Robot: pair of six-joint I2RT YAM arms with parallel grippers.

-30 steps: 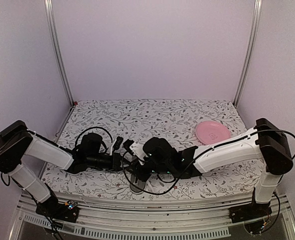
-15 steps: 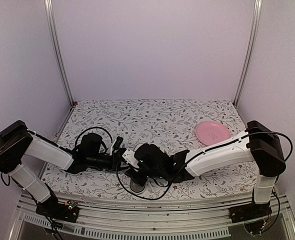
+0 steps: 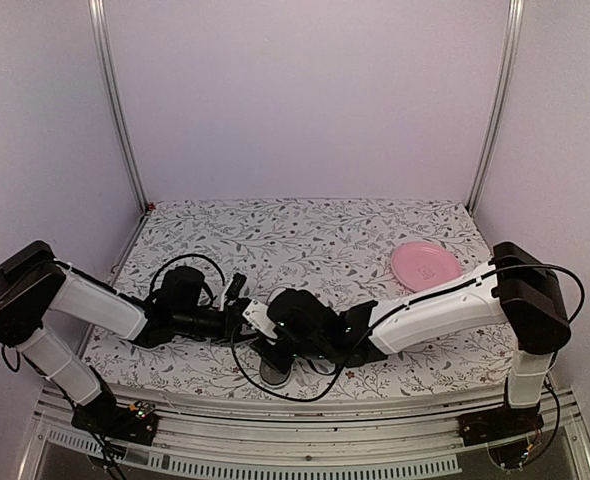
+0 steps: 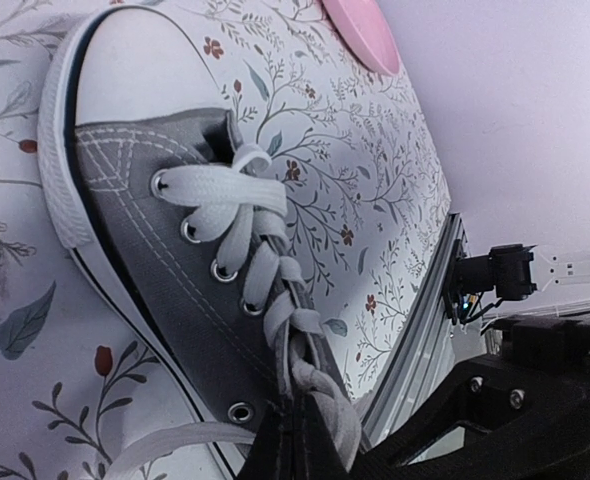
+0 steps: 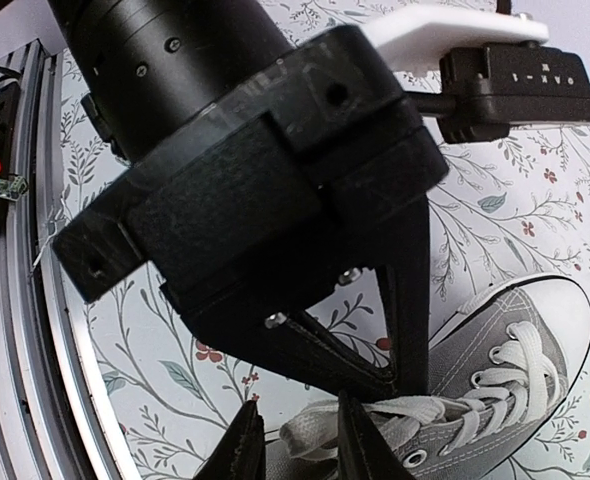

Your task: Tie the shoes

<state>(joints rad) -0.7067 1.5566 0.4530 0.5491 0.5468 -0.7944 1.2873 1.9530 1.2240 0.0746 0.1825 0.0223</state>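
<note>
Where both arms meet at the near middle of the floral tablecloth [image 3: 305,230], the grey canvas sneaker [image 4: 145,190] stands on its sole, almost wholly hidden beneath them in the top view. Its white toe cap points away from the left gripper [image 4: 297,452], whose jaws are pinched together on the white laces [image 4: 237,215] near the topmost eyelets. The right gripper [image 5: 300,440] faces it from the other side. Its two fingertips are set narrowly apart, and a bunched strand of the same laces fills the gap; whether they actually clamp it I cannot tell. The pink plate [image 3: 426,264] sits well apart, toward the right edge.
</note>
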